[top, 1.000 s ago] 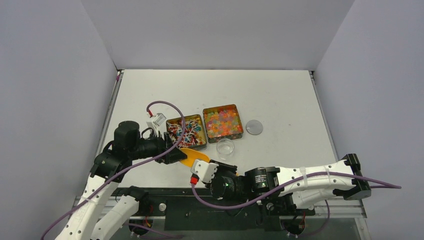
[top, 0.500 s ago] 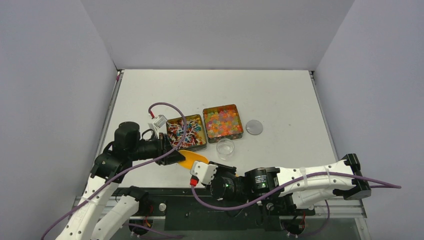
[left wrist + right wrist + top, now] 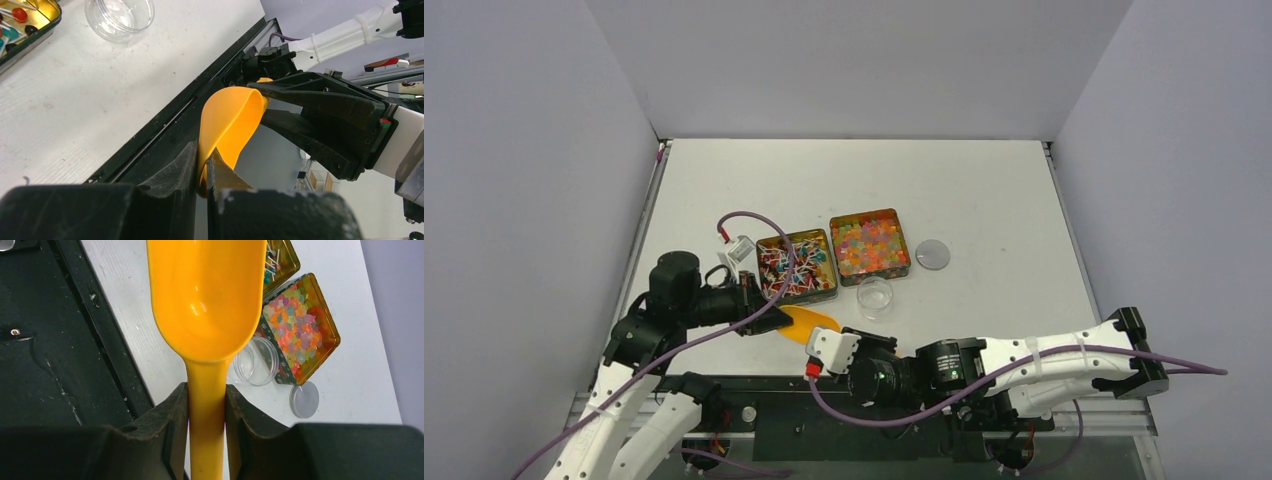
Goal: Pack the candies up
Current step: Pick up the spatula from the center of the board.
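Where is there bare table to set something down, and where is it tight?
Bare: table behind the two tins, and right of the lid. Crowded: the near edge, where the left gripper and right gripper hold the orange scoop by the jar.

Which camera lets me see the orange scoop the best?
The right wrist camera. The orange scoop fills it, empty bowl facing us, handle squeezed in the right hand. The left wrist camera sees it sideways, rim pinched by the left hand. The top camera shows only a small orange bit between the arms.
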Controlling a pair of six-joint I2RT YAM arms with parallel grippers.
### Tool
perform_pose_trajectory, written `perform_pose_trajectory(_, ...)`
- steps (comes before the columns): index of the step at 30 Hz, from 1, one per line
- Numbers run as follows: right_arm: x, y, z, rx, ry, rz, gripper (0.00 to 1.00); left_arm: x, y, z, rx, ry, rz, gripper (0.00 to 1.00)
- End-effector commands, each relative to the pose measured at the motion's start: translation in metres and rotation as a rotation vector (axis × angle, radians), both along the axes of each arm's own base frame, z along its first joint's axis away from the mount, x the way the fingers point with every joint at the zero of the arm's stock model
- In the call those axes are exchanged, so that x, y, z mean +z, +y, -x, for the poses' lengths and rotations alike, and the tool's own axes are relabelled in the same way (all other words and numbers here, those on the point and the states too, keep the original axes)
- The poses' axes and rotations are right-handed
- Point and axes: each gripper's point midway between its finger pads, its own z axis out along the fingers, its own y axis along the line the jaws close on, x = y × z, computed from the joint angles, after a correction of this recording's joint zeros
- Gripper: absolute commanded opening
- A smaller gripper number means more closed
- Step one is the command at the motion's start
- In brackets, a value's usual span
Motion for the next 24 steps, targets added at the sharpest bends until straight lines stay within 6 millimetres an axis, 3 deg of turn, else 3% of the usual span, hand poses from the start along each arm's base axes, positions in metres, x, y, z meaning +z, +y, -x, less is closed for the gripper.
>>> perform_pose_trajectory(1, 0.026, 0.007, 0.002, -0.008, -0.003, -0.154, 0.24, 0.022, -0.007, 0.005, -0.028, -0.049, 0.101, 0.0)
perform_pose_trajectory(8, 0.029, 0.002, 0.006, 0.009, -0.019, -0.18, 0.48, 0.029, -0.011, 0.007, -0.016, -0.027, 0.177, 0.0)
perform_pose_trajectory(24, 0.049, -0.018, 0.003, 0.034, -0.086, -0.338, 0.52, 0.037, -0.016, 0.015, -0.066, -0.001, 0.236, 0.0)
